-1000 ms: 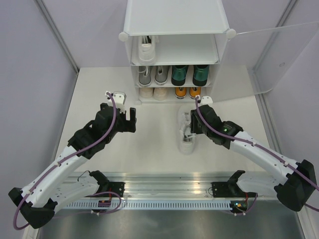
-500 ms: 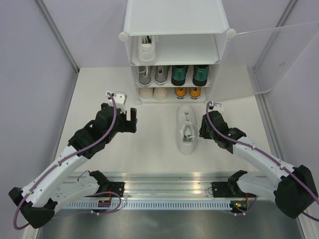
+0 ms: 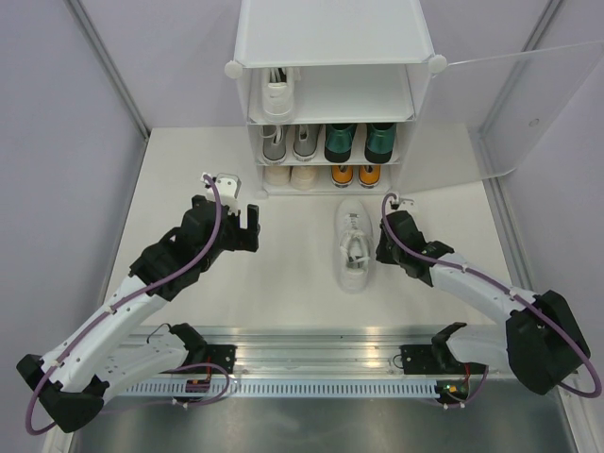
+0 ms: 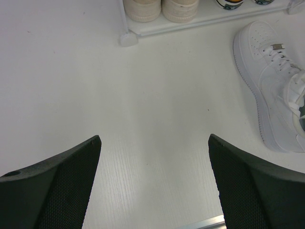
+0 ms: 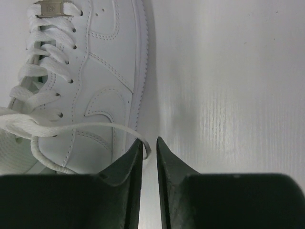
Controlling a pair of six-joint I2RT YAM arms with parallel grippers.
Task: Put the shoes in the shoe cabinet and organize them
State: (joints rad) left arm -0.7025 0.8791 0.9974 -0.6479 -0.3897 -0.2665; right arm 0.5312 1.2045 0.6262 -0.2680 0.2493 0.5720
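Note:
One white sneaker (image 3: 353, 247) lies on the table in front of the shoe cabinet (image 3: 330, 38), toe toward it; it also shows in the left wrist view (image 4: 271, 90) and the right wrist view (image 5: 90, 81). My right gripper (image 3: 381, 247) (image 5: 148, 141) is low beside the sneaker's right side, jaws almost together, with a loose lace end (image 5: 143, 143) lying at the tips. My left gripper (image 3: 226, 215) (image 4: 155, 138) is open and empty over bare table to the left. In the cabinet are the other white sneaker (image 3: 277, 94), the grey pair (image 3: 288, 142), the green pair (image 3: 359, 142), the cream pair (image 3: 291, 175) and the orange pair (image 3: 355, 175).
The cabinet's frosted door (image 3: 528, 104) stands open at the right. The top shelf has room to the right of the white sneaker. The cabinet's round foot connector (image 4: 127, 39) sits ahead of my left gripper. A metal rail (image 3: 311, 363) runs along the near table edge.
My right gripper has moved off the top of the white sneaker to its right side and dropped lower. The sneaker stays on the table. The left arm has not moved.

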